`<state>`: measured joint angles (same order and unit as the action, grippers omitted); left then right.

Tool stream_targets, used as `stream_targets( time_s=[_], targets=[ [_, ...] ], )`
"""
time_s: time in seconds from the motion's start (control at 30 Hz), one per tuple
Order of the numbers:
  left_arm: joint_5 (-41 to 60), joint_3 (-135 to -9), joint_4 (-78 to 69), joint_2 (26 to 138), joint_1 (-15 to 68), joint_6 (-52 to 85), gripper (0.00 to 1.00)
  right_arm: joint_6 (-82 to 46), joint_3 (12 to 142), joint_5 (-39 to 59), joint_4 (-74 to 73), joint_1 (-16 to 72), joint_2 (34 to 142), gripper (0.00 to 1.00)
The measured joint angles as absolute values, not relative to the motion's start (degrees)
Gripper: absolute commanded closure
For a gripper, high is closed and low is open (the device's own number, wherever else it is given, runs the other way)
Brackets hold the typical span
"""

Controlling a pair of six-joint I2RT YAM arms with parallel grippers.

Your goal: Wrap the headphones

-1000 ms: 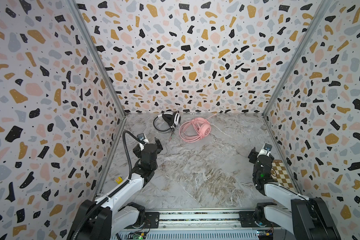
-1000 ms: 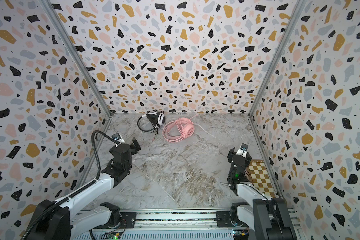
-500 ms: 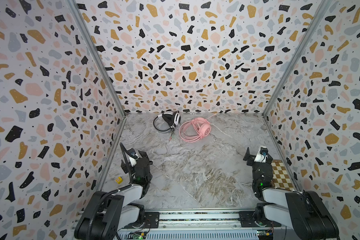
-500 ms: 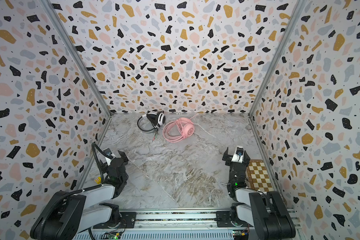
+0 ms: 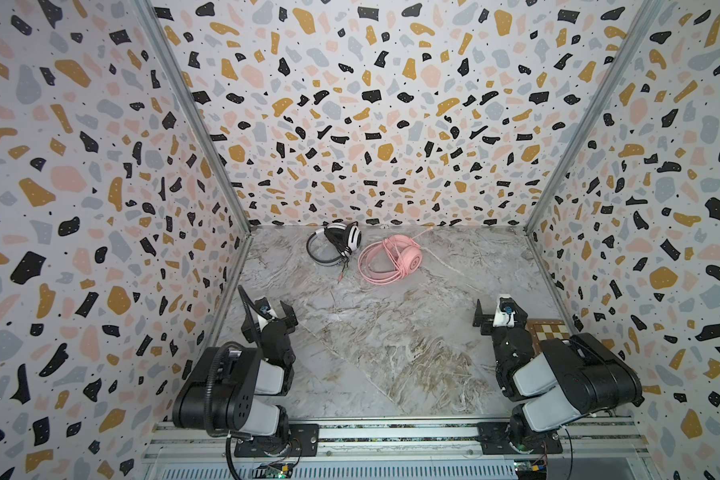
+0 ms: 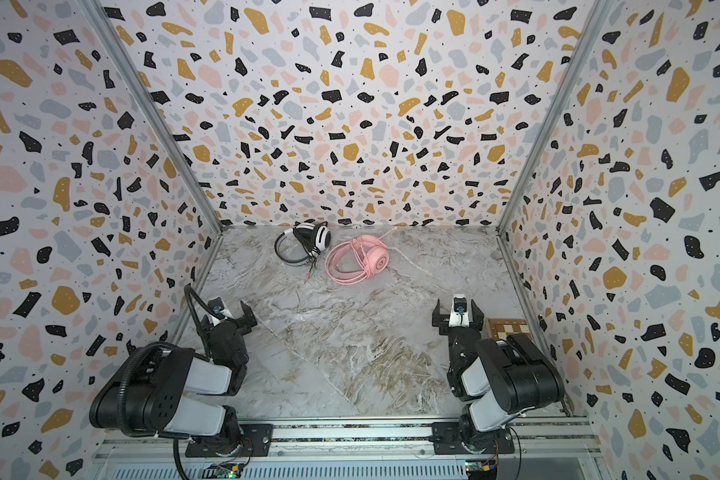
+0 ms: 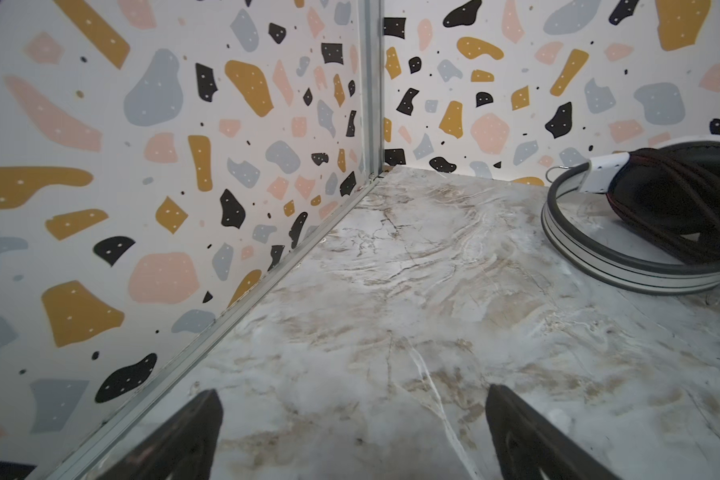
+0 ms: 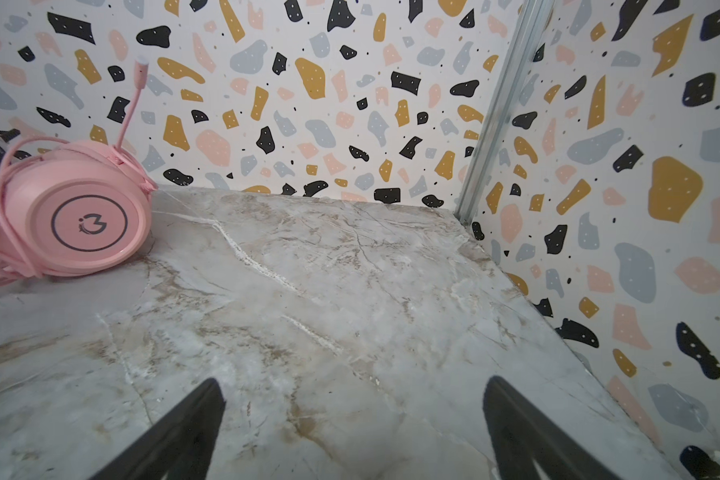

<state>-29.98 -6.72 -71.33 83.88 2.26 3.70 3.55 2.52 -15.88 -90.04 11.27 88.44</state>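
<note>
On my left, the left end effector (image 5: pixel 269 322) sits low over the marble surface (image 5: pixel 391 340) near the left wall. Its jaws are spread wide with nothing between them, and the left wrist view (image 7: pixel 352 399) shows only bare surface in the gap. Further in, close to the back wall, the white headphones (image 5: pixel 350 237) lie on their side with the black cable bundled over the ear cups. The pink headphones (image 5: pixel 408 257) are just beside them to the right, cable looped around the cups and microphone arm pointing at the back wall. Both sets are well apart from either arm. On my right, the right end effector (image 5: pixel 500 322) is also fully open and empty, just beside a small checkered board (image 5: pixel 551 330) against the right wall.
</note>
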Motion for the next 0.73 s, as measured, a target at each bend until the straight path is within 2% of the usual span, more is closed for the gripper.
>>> stream_targets(
  time_s=[0.17, 0.73],
  targets=[
    [-28.88, -11.14, -70.24, 84.07, 2.26, 3.44, 0.0, 3.64, 3.92, -15.57, -89.93, 11.0, 88.42, 0.01],
    [-28.49, -11.27, -67.37, 84.07, 2.26, 3.36, 0.0, 2.66, 8.51, -9.5, -80.84, 7.57, 88.29, 0.01]
  ],
)
